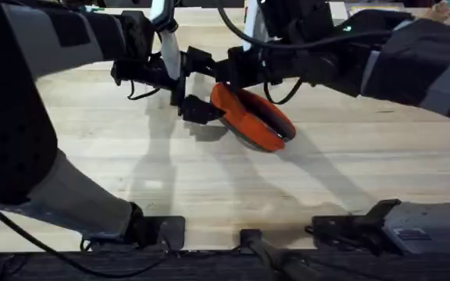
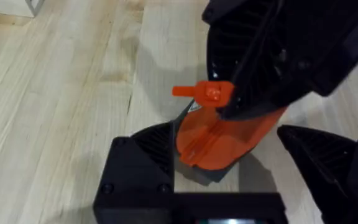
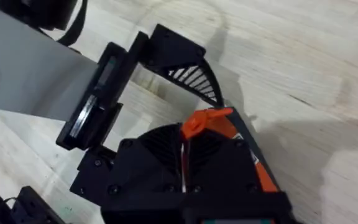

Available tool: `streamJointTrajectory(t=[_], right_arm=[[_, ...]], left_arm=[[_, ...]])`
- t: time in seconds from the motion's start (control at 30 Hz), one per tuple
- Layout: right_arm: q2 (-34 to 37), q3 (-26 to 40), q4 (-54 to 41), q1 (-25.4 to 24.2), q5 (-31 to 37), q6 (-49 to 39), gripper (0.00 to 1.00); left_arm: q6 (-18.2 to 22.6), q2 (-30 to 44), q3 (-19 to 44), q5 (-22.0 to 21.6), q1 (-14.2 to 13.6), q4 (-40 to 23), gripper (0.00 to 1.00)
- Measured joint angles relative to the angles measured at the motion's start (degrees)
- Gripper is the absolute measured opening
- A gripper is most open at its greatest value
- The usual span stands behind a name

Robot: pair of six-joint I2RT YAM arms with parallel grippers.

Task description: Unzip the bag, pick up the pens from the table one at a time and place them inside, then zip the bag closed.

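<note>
The orange bag [image 1: 250, 117] is at mid-table, its far-left end held up off the table by my right gripper, and that end [image 2: 222, 140] sits between my left gripper's fingers. My left gripper [image 1: 199, 109] [image 2: 227, 134] is open, one finger on each side of that end. Above it, my right gripper [image 1: 223, 74] [image 2: 229, 102] [image 3: 188, 140] is shut on the small red pull tab [image 2: 202, 92] [image 3: 199, 121] of the zipper. The right gripper hides how far the zipper is open. The pens are out of view.
Bare wooden planks surround the bag on all sides. Both arms cross above the far half of the table, and their bases [image 1: 155, 230] stand along the near edge. The left gripper's body [image 3: 114, 81] shows close beside the right gripper.
</note>
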Motion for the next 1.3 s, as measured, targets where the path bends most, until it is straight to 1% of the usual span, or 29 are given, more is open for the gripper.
streamJointTrajectory(t=[0.13,0.37,0.4,0.43,0.5,0.53,0.57,0.6,0.63,1.0,1.3], right_arm=[[0.00,0.00,-0.11,0.11,-0.01,0.00,0.032],[0.01,0.00,-0.15,0.11,0.00,0.00,0.032],[0.00,0.00,-0.15,0.11,0.00,0.00,0.032],[0.00,0.00,-0.20,0.11,0.00,0.00,0.032],[0.01,0.00,-0.34,0.11,0.00,0.00,0.032],[0.00,0.00,-0.57,0.11,-0.02,0.00,0.032],[0.00,0.00,-0.80,0.11,-0.02,0.00,0.032],[0.00,0.00,-1.06,0.13,-0.02,-0.01,0.032],[0.00,0.00,-1.29,0.22,-0.02,-0.02,0.032],[0.00,0.00,-2.05,-0.60,-0.51,-0.03,0.032],[-1.49,0.13,-9.27,-3.56,-3.13,-0.25,0.033]], left_arm=[[0.00,0.00,0.00,0.16,-0.11,0.02,0.994],[-0.02,-0.01,0.00,2.14,-0.11,0.02,0.986],[-0.04,0.00,0.00,2.25,-0.11,0.00,0.907],[-0.09,0.00,0.00,2.41,-0.11,0.02,0.781],[-0.16,0.00,0.00,2.66,-0.11,0.05,0.504],[-0.20,0.00,0.00,2.67,-0.11,0.14,0.342],[-0.20,-0.01,0.00,2.64,-0.11,0.21,0.199],[-0.04,-0.01,0.00,2.58,-0.11,0.20,0.082],[0.00,-0.02,0.00,2.49,-0.15,0.22,0.053],[-0.02,0.00,0.00,2.51,-0.17,0.22,0.044],[-0.02,0.00,0.00,2.83,-1.17,-0.01,0.044]])
